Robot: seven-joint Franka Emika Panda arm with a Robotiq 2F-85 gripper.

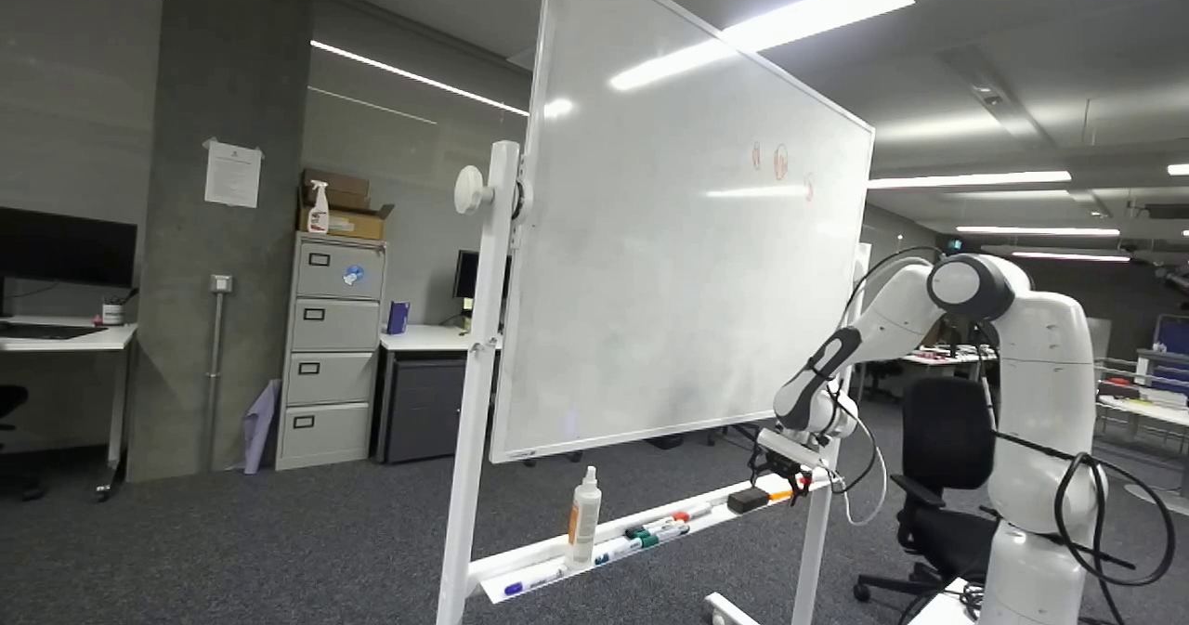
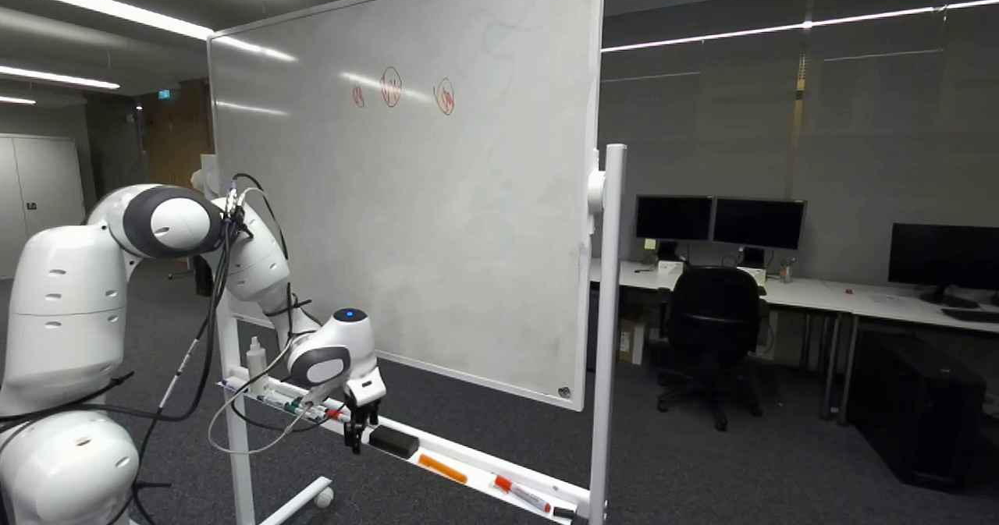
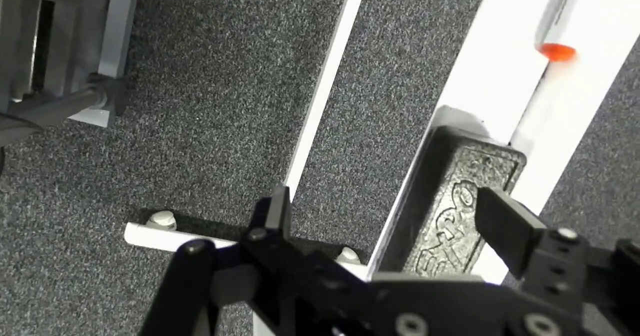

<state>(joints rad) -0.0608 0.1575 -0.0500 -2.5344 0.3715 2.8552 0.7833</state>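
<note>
A: Tool state?
B: Gripper (image 3: 383,198) is spread, fingers (image 3: 510,226) well apart.
A: Nearest thing?
B: Black eraser (image 3: 450,211) with EXPO lettering. It lies in the white tray (image 3: 500,76) just below the gripper, lettered side toward it, long side running along the tray. In the wrist view a finger overlaps its face; the opposite finger shows against the carpet (image 3: 225,101). (Contact with the eraser: can't tell from these angles.)
A: Neighbours?
B: In an exterior view, an orange stick (image 2: 443,468) lies past the eraser from the gripper, then a red-capped marker (image 2: 524,495) farther out, same tray. On the gripper's opposite side: green-capped markers (image 1: 647,540), then a white bottle (image 1: 583,521), upright, well apart from it.
A: Above it?
B: Whiteboard (image 1: 650,253) rises higher than the gripper in both exterior views, red scribbles (image 2: 391,86) on its upper part, well apart from the fingers. Arm (image 2: 257,267) bends down to the gripper in front of the board.
A: Wrist view extra?
B: Reddish-orange tip (image 3: 557,52) in the tray, past the eraser's far end from the gripper.
</note>
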